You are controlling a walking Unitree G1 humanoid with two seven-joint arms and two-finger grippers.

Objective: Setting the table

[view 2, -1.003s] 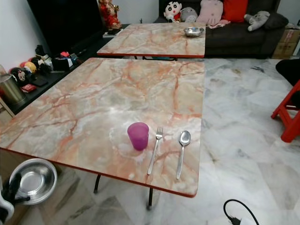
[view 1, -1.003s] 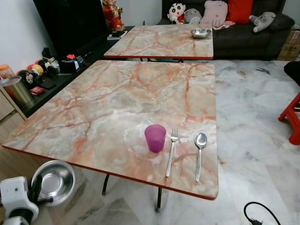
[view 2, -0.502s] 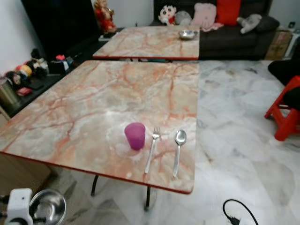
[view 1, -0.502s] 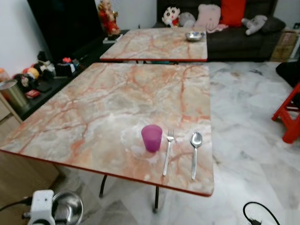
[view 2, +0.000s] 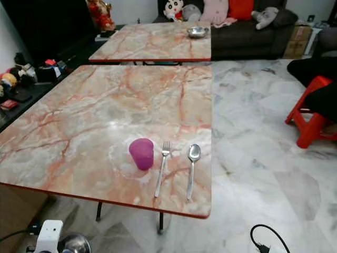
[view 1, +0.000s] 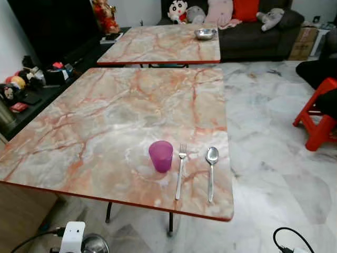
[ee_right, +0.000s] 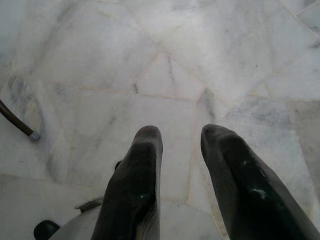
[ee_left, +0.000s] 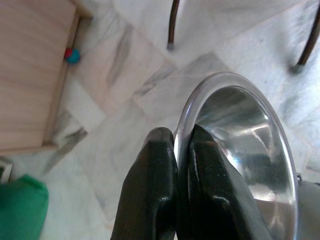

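Two left fingers (ee_left: 150, 195) astride bowl rim (ee_left: 186, 112)

Steel bowl (ee_left: 240, 135) pinched at rim; purple cup (view 1: 160, 156) upright, fork (view 1: 180, 171) and spoon (view 1: 211, 171) at its 3 o'clock.

Living room clutter is ringing two marble-patterned tables on a pale marble floor (view 1: 274, 137).

Soft toys (view 1: 179, 9) and a red cushion (view 1: 243, 8) are lining the dark sofa (view 1: 253, 39) beyond the far table's back edge; a red stool (view 1: 316, 118) is standing well off the near table's right edge, small trinkets (view 1: 21, 84) are crowding a low dark shelf along its left edge, and a black cable (view 1: 287, 240) is curling on the floor near its front right corner.
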